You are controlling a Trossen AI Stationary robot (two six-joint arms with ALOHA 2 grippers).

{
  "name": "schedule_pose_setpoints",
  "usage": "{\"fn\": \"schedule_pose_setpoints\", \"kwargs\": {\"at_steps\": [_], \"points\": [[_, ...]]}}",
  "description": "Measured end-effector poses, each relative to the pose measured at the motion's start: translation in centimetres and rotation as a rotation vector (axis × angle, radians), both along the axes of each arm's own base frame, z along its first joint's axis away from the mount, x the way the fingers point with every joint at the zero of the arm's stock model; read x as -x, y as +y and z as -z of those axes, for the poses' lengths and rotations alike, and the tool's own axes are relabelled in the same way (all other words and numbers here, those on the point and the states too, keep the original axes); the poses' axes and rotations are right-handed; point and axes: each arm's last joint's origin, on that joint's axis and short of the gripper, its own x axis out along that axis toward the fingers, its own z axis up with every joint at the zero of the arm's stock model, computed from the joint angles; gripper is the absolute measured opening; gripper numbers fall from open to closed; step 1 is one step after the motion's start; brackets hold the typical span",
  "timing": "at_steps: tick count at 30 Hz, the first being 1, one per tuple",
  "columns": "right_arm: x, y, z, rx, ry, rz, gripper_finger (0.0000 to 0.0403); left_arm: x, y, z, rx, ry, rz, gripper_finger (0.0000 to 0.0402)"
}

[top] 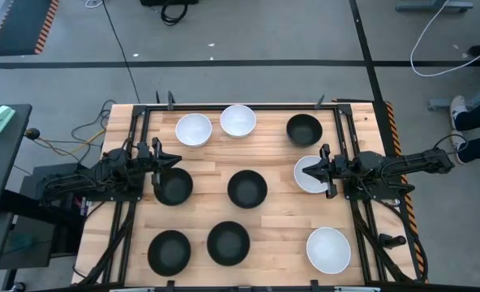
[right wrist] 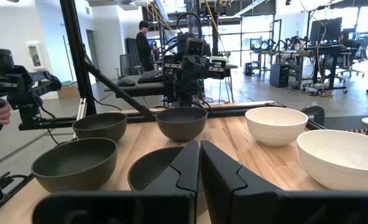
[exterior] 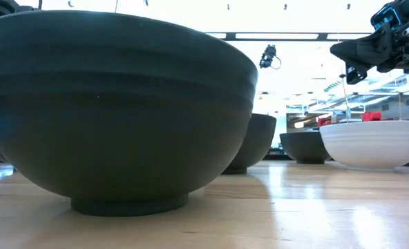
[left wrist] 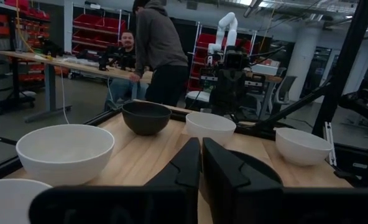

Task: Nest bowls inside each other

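Several bowls stand upright on their bases on the wooden table [top: 280, 219], some black and some white. My left gripper [top: 175, 161] is shut and hovers level over the far rim of a black bowl [top: 173, 186] at the table's left. My right gripper [top: 308, 171] is also shut and hovers level over a white bowl [top: 313, 175] at the right, clear of its rim in the low view [exterior: 337, 50]. Between them stands another black bowl [top: 247, 188]. Each wrist view shows that arm's own two fingers closed together, left [left wrist: 201, 168] and right [right wrist: 199, 168], with nothing between them.
Two white bowls [top: 194, 129] [top: 237, 121] and a black bowl [top: 304, 129] stand along the far edge. Two black bowls [top: 169, 251] [top: 228, 242] and a white bowl [top: 328, 249] stand near the front. Black frame rails [top: 135, 122] border the table. People [left wrist: 156, 50] are in the room beyond.
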Motion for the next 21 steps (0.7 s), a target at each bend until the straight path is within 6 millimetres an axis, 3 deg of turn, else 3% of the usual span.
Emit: {"fn": "schedule_pose_setpoints", "kwargs": {"at_steps": [21], "points": [[0.0, 0.0, -0.01, 0.0, 0.0, 0.0, 0.0023, 0.0, 0.0, 0.01, 0.026, -0.004, 0.002, 0.0017]]}}
